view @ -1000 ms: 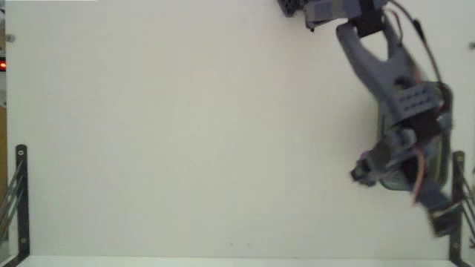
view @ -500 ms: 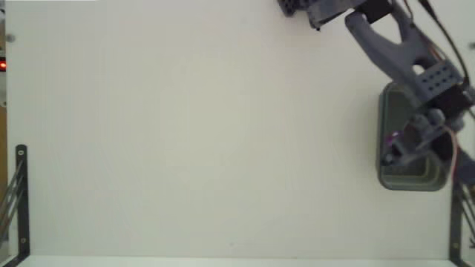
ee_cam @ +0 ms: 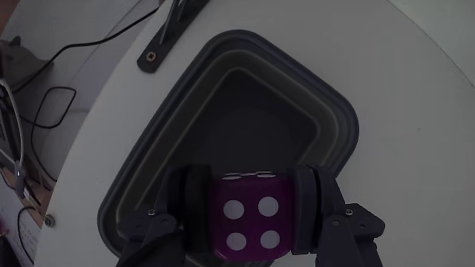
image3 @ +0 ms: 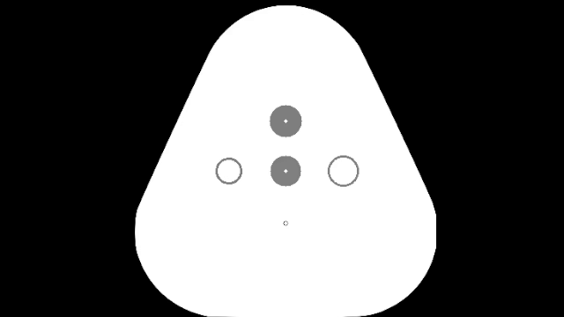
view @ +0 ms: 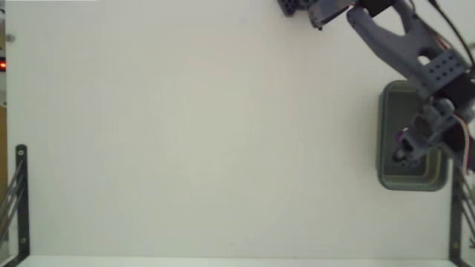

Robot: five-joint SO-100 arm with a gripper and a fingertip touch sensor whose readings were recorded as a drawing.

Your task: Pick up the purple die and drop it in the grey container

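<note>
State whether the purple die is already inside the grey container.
Not yet: the purple die is clamped between the fingers, held above the grey container.

White table [view: 185,133], black bracket [ee_cam: 172,33], cables [ee_cam: 44,96]

Die [ee_cam: 249,217] between claw [ee_cam: 251,215] fingers, above the container [ee_cam: 148,159].

- The purple die [ee_cam: 247,219], white pips facing the wrist camera, is sitting clamped between two dark fingers above the tub.
- The grey container [view: 388,141] is lying open at the table's right edge in the fixed view.
</note>
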